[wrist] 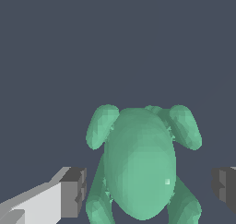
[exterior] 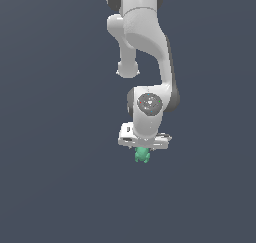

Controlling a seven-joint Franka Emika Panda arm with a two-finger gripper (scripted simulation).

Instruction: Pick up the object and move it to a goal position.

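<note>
A bare simulated scene, not a real room: a uniform slate-grey backdrop fills both views, with flat-shaded, faceted renders of a white robot arm (exterior: 145, 42) and a teal figure (wrist: 140, 163) the only contents.

Teal-green frog-like figure (wrist: 138, 165) between the hand's (wrist: 150, 186) spread grey fingertips (wrist: 73, 191), gaps either side

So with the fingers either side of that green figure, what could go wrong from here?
1. The fingers stand apart from the green figure, with gaps on both sides; lifting now would likely leave it behind.
2. Its body is rounded and lumpy, so closing pads might squeeze it out or twist it.
</note>
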